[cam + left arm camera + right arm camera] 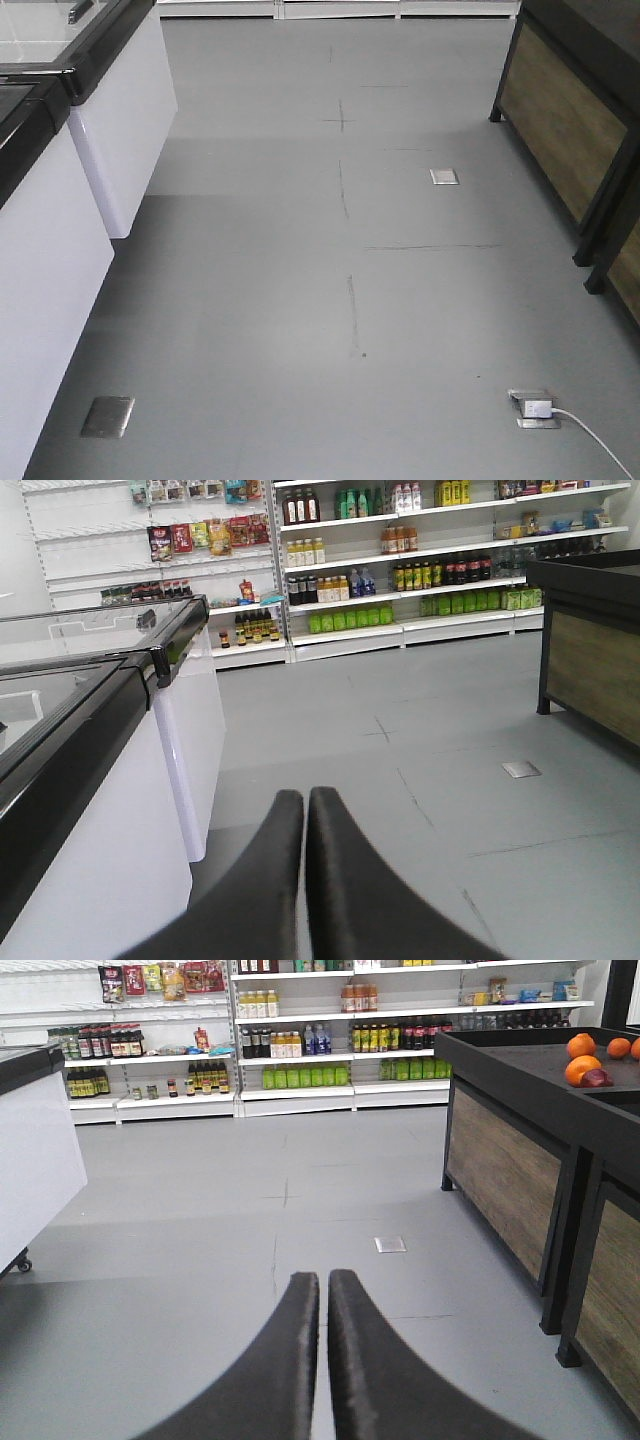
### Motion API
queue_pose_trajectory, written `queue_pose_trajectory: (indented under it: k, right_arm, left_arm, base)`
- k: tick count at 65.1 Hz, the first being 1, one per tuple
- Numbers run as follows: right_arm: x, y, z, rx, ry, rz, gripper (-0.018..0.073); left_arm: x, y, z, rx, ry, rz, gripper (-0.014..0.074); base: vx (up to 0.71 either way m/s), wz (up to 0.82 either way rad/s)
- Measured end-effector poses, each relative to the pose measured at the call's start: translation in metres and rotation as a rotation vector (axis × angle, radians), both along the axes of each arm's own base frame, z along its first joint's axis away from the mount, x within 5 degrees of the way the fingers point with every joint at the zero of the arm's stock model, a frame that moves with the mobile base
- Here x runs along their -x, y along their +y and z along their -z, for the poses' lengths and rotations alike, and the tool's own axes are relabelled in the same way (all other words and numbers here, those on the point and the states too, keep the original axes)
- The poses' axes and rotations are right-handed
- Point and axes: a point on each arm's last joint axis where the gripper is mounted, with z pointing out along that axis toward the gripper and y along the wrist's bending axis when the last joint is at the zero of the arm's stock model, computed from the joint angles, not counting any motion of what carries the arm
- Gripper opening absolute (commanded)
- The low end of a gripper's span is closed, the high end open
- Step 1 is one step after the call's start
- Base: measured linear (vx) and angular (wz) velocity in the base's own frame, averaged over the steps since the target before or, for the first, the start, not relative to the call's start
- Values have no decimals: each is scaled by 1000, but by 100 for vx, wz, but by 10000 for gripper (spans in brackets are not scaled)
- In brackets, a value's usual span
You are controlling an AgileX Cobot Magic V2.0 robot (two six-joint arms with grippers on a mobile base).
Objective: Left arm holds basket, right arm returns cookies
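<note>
Front view: grey floor (300, 300) runs from 6 to 12 o'clock, marked with thin dark lines and a small cross. White chest freezers (120, 150) with black rims line the edge from 8 to 11 o'clock. A black-framed stand with wooden panels (560, 130) fills 1 to 3 o'clock. Metal floor plates sit at 1 o'clock (444, 176) and 7 o'clock (107, 416). A floor socket with a white plug (535, 407) and its cable lies at 5 o'clock. Neither of my grippers shows here.

Left wrist view: my left gripper (305, 798) rises from 6 o'clock, long axis pointing to 12, toward the shop shelves (400, 570) stocked with bottles. Its two black fingers (275, 870) lie together with only a hairline seam and nothing between them. A glass-topped freezer (100, 730) stands just beside at 9 o'clock, the wooden stand (590, 660) at 3 o'clock. Bare floor lies ahead.

Right wrist view: my right gripper (323, 1280) also points from 6 to 12 o'clock, at the bottle shelves (300, 1050). Its fingers (365, 1360) sit together apart from a thin sliver, holding nothing. A black produce stand (520, 1160) with oranges (582, 1060) on top is at 2 to 4 o'clock, a white freezer (35, 1160) at 9 o'clock.

I cannot tell from these views where the basket or the cookies are.
</note>
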Motion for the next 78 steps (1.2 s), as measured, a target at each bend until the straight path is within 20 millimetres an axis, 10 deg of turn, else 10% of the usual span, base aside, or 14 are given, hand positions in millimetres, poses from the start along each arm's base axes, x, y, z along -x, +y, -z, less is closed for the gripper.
queue_pose_trajectory:
  k: [42,63,78]
  right_arm:
    - [0,0,0,0,0,0,-10]
    - [0,0,0,0,0,0,-10]
    - [0,0,0,0,0,0,-10]
  left_arm:
    - [4,1,-28,10,-313,-8,-4]
    - [34,3,-80,53,-886,-11,-4]
    - [62,2,-153,44,-941,5,-4]
  base:
    - [0,0]
    - [0,0]
    - [0,0]
